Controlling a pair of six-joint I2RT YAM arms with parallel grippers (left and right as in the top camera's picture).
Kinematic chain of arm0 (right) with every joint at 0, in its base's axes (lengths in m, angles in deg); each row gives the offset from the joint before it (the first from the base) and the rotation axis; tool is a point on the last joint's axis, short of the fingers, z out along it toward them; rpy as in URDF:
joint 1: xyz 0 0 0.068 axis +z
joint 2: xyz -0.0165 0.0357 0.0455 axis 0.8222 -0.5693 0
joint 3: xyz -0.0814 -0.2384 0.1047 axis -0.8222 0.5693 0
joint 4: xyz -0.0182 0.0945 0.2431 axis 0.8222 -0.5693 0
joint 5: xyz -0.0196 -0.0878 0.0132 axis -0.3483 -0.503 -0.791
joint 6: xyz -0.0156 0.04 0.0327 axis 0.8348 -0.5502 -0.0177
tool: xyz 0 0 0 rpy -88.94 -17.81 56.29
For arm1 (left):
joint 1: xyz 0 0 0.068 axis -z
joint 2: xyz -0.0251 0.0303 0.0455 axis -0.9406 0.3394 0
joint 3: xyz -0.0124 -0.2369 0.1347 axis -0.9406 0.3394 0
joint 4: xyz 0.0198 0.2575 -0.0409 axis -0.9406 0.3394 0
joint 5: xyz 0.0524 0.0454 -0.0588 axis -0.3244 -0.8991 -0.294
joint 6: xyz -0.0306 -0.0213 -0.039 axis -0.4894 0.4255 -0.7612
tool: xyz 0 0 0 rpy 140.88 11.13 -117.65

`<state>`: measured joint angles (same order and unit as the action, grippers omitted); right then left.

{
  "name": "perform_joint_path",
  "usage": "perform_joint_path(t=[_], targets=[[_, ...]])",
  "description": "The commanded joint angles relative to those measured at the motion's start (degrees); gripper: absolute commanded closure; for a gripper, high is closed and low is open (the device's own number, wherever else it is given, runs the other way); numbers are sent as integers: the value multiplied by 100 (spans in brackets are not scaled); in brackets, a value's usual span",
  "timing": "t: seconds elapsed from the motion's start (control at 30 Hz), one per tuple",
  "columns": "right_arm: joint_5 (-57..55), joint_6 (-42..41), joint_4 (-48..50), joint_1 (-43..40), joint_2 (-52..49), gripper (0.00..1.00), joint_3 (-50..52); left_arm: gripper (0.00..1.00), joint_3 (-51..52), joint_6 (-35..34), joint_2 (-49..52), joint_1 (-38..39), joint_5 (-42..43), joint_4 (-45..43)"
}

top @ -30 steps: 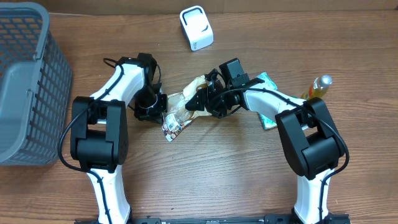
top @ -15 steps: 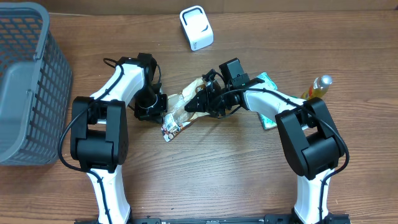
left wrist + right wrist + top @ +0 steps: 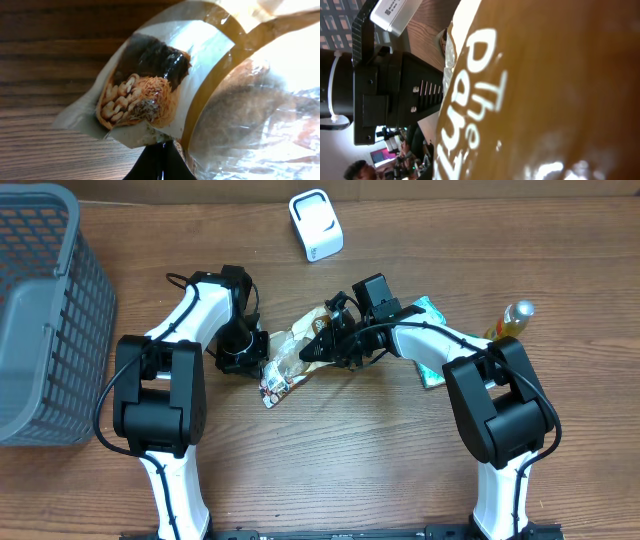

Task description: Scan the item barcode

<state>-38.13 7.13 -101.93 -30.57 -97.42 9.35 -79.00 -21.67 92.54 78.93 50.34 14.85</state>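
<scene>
Between the two arms, near the middle of the brown wooden table (image 3: 350, 470): crinkled clear-and-brown plastic snack packet (image 3: 284, 362), slanting from lower left to upper right. Pinched at its left edge by the left gripper (image 3: 245, 356), closed tight on the film. Seen close up from the left wrist, dark fingertips (image 3: 160, 165) meeting under a lower corner of the wrapper. Met at its upper right end by the right gripper (image 3: 322, 345). Those jaws stand slightly apart, with brown film and white lettering filling the right wrist view.

Hemmed at far left by a tall grey plastic mesh basket (image 3: 40, 310), well apart from the packet. Bounded behind by a small white box-shaped scanner (image 3: 316, 225) near the table's far edge, apart from both grippers. Crowded on the right: flat teal packet (image 3: 433, 377) partly under the right arm, and a yellow bottle with a silver cap (image 3: 511, 320) just beyond it. Bare wood across the near half of the table, between the arm bases and out toward the front edge.
</scene>
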Motion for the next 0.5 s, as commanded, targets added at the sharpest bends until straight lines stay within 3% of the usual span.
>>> perform_joint_path(t=[0.0,0.47], targets=[[173,236,17,-7,-87,82,55,93,83,-37,-72,26,-127,-105],[192,1027,-109,-7,175,83,44,96,-431,181,-87,-258,-118,256]])
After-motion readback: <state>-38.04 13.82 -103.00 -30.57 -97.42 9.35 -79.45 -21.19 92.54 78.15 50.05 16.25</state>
